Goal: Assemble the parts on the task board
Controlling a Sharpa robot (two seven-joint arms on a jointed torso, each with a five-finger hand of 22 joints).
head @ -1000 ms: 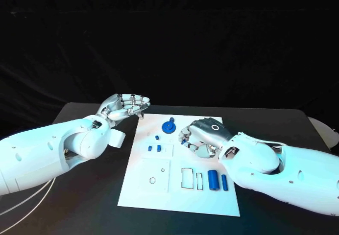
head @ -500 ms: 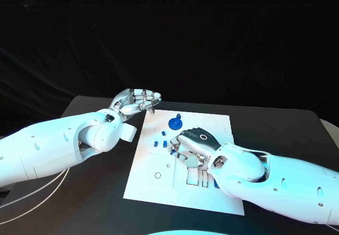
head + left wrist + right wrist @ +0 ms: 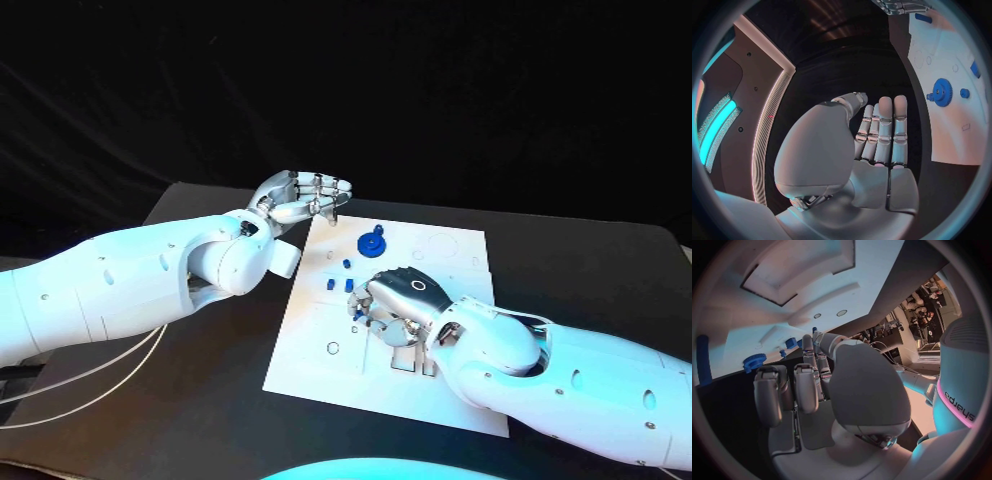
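Head view. Board [image 3: 433,395]: white, lying mid-table [image 3: 188,400]. Left hand [image 3: 303,197]: at the board's far left corner, fingers nearly straight, nothing seen in them. Right hand [image 3: 397,300]: well above the board's middle, fingers bent down toward the surface; whether they hold a part I cannot tell. Gear [image 3: 372,242]: blue, on the far half of the board. Small parts [image 3: 339,285]: blue, just left of the right hand.

Left wrist view. Left hand [image 3: 876,145]: fingers side by side, only slightly bent, empty, beside the board [image 3: 942,125] and off it. Gear [image 3: 942,92] lies on the board.

Right wrist view. Right hand [image 3: 817,380]: fingers folded close; grip unclear. Gear [image 3: 754,361] and a blue cylinder [image 3: 702,359] lie on the board [image 3: 754,300].

Since half a second ago: the right hand sits further in over the middle, covering the cylinders seen a second ago; the left hand is unchanged in pose.
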